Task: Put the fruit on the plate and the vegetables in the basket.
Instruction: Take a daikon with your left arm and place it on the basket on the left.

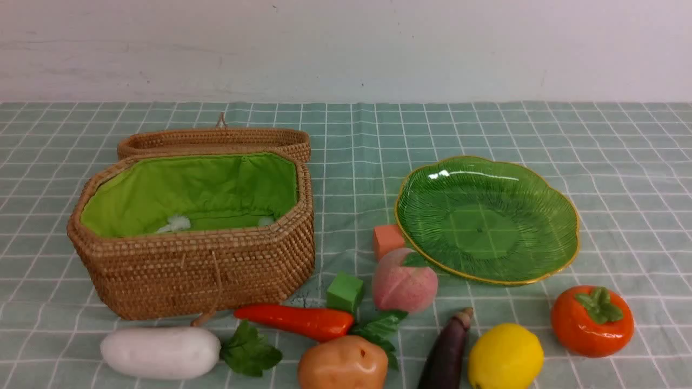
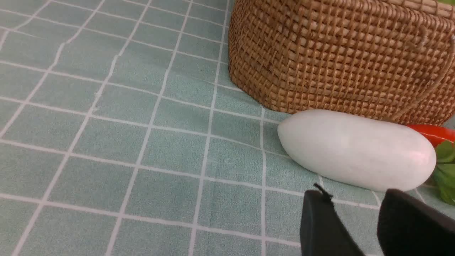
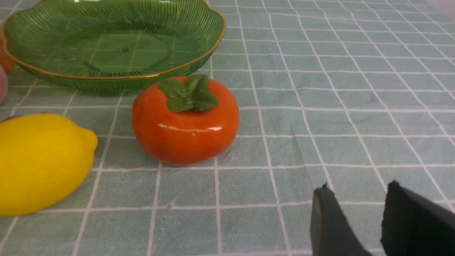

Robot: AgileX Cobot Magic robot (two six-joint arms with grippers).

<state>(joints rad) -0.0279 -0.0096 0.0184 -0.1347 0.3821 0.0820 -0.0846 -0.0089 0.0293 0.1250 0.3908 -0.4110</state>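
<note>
Wicker basket [image 1: 189,270] open, plate [image 1: 486,216] bare; every piece lies on the cloth [image 1: 486,124] in front of them. Risks: glossy persimmon [image 3: 185,121] and smooth radish [image 2: 355,149] may squirt from a pinch; peach [image 1: 404,281] is crowded by orange cube [image 1: 387,240] and green cube [image 1: 345,292], which are easily knocked. Left gripper [image 2: 355,199], right gripper [image 3: 357,193]: jaws partly spread, empty, touching nothing.

White radish [image 2: 355,149] on checked cloth [image 2: 142,142] just beside the wicker basket [image 2: 337,57], gripper [image 2: 355,193] near it, jaws apart, empty
</note>
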